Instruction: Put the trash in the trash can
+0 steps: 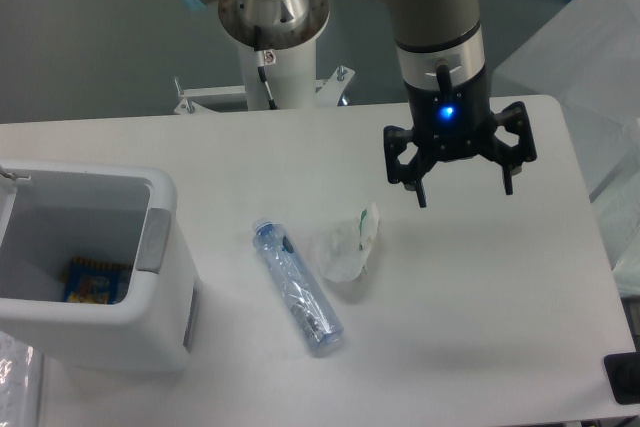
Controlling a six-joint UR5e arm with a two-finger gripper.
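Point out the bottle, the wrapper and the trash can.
bottle (297, 290), fixed camera, middle of its clear body.
wrapper (345, 247), fixed camera, centre of the crumpled whitish plastic.
trash can (158, 277), fixed camera, its white right-hand outer wall.

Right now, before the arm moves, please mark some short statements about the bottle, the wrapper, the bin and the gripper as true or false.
1. The gripper is open and holds nothing. True.
2. The plastic bottle stands upright. False: it lies flat on the table.
3. The wrapper lies to the right of the bottle in the picture. True.
4. The white bin is empty. False: a blue and yellow packet lies inside.
5. The bottle is already in the bin. False: it lies on the table beside the bin.
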